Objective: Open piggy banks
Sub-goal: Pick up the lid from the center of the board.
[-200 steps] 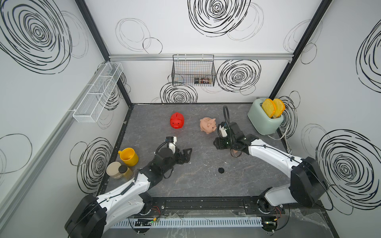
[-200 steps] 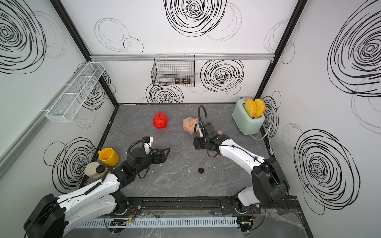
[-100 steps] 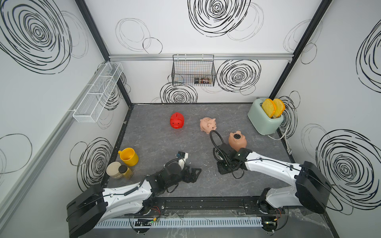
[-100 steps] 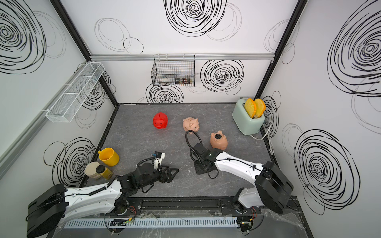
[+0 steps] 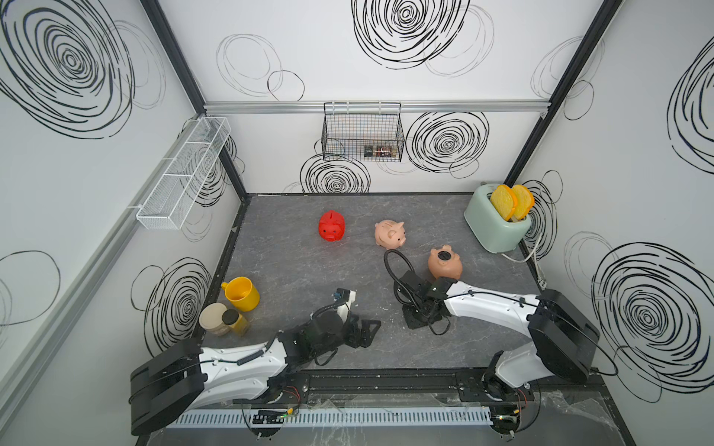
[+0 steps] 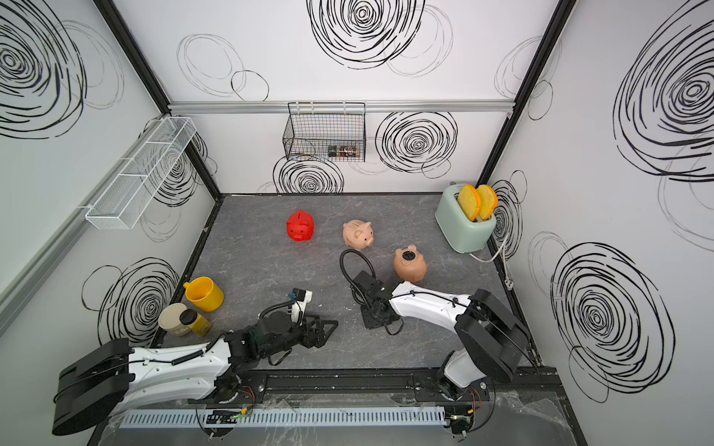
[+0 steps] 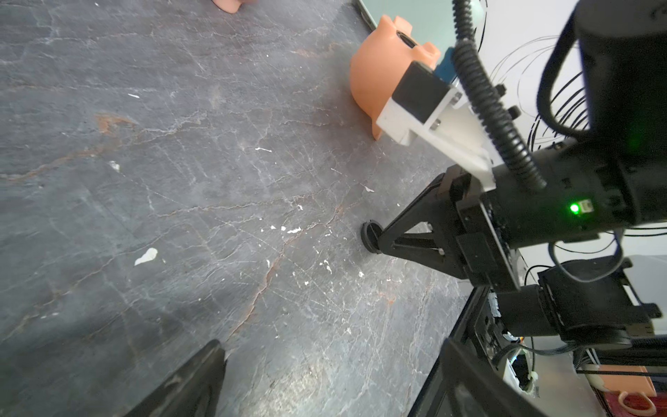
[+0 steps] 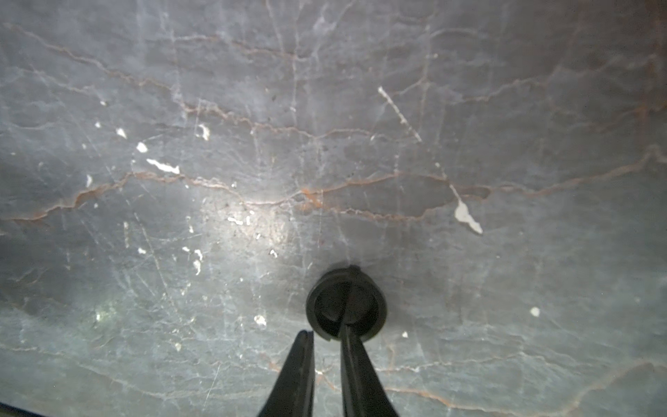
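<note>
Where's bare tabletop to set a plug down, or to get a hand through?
Free: the broad table stretch between yellow mug and red pig; the strip behind red pig and pink pig; the patch bounded by toaster, tan pig and right arm. Crowded: around the right tool on the black plug, and the corner with mug and jars.

Shining bright and even in both top views, bowing at the edges; glaring palely on the table (image 8: 252,224) and blurring in the right wrist view.
</note>
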`<act>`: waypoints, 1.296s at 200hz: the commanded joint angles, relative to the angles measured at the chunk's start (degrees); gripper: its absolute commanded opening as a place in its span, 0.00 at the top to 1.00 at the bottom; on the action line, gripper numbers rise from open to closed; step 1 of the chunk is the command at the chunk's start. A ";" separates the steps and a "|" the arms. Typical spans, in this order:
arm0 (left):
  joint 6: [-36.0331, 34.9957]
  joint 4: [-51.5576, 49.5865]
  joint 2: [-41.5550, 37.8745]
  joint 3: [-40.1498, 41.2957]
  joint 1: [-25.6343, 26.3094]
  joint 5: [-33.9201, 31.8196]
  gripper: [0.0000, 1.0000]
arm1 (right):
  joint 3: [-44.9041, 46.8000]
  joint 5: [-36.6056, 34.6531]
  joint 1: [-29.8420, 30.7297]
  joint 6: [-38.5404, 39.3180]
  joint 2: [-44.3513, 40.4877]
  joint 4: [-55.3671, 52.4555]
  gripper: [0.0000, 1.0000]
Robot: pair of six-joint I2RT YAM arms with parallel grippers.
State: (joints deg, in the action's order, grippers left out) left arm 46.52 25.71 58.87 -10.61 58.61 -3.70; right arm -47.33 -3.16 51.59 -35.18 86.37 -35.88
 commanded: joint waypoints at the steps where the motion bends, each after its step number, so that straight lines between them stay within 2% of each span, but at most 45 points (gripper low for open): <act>1: 0.15 1.97 0.55 -0.72 -0.47 -0.87 0.04 | -1.39 -1.90 -0.32 -0.84 0.94 -0.59 0.79; 164: 0.60 3.77 2.28 -0.08 -1.65 -0.17 0.04 | 2.13 -2.72 -0.64 -1.20 4.94 0.82 0.80; 204: 0.77 2.41 1.07 0.15 -2.51 -1.07 0.04 | 2.31 -3.08 -0.01 -1.51 6.45 0.88 0.87; 240: 1.03 -1.06 -2.83 0.59 -4.94 -2.01 0.04 | 2.60 -3.19 0.81 -1.98 6.36 0.57 1.00; 259: 1.00 -2.90 -4.93 0.60 -6.46 -2.28 0.04 | 2.47 -3.18 1.01 -2.07 5.80 0.21 1.00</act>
State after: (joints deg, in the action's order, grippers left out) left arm 46.61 24.75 56.42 -10.59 53.87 -4.29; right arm -47.09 -6.02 52.14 -36.23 89.65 -34.13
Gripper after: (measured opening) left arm 0.961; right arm 0.059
